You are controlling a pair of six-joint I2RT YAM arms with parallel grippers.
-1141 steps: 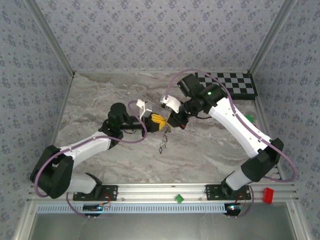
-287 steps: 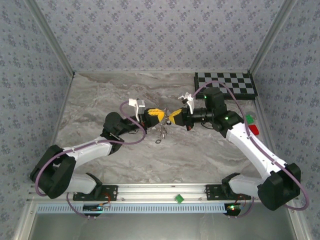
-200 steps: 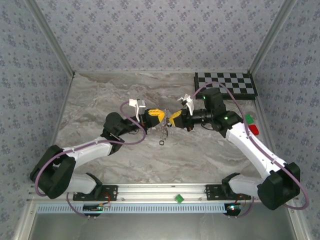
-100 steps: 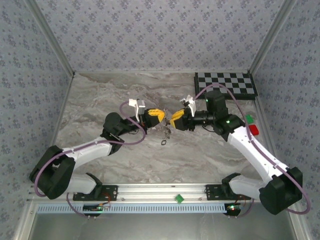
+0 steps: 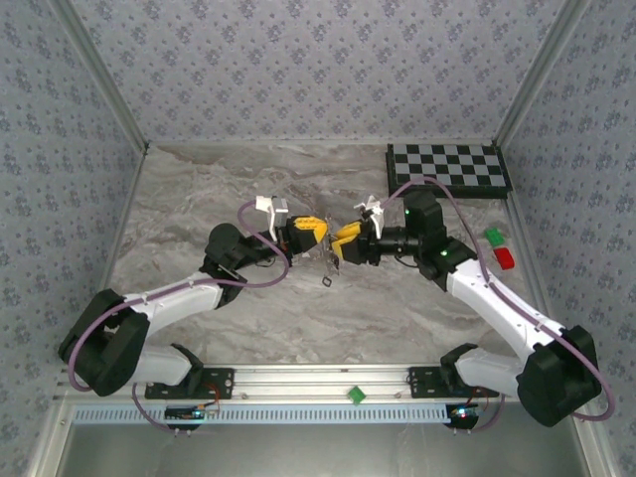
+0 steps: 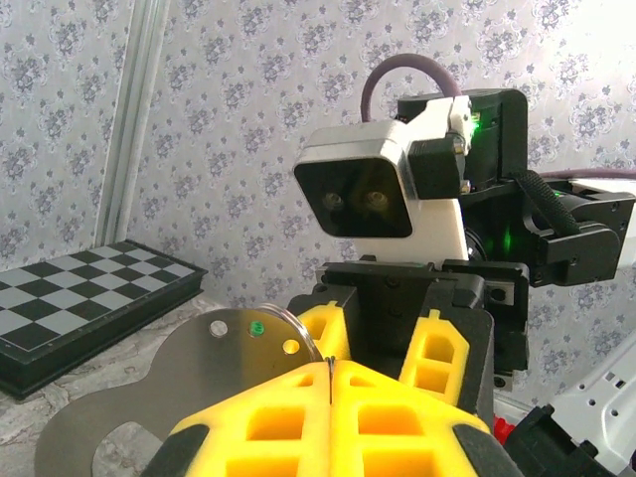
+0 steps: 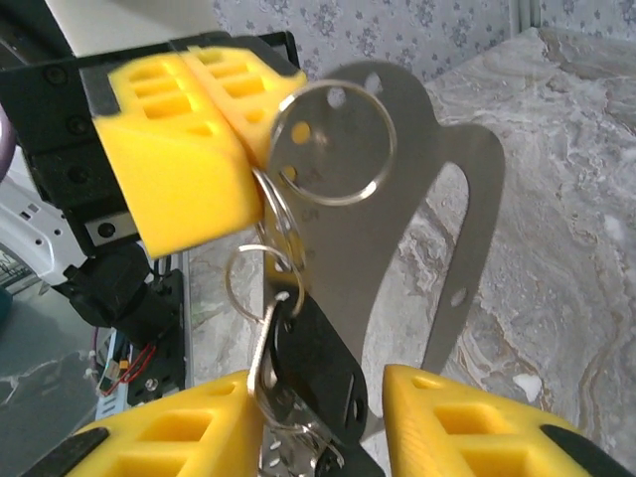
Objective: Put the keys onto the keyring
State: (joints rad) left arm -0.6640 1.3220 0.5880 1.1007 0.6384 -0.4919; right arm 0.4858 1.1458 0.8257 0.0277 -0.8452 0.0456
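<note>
My left gripper is shut on the keyring, a thin wire loop pinched at its yellow fingertips and held above the table. In the left wrist view the closed tips grip the ring's edge. A smaller ring hangs below it with the keys, one black-headed. A flat metal plate with holes hangs behind them. My right gripper faces the left one, open, with the keys between its fingers. A silver blade rests against one pad.
A small dark piece hangs below the grippers; whether it is a key or a ring I cannot tell. A checkerboard sits at the back right. Red and green blocks lie by the right wall.
My right gripper has turned beside the left gripper and now has the hanging keys between its fingers. The left arm has stayed still with the ring.
</note>
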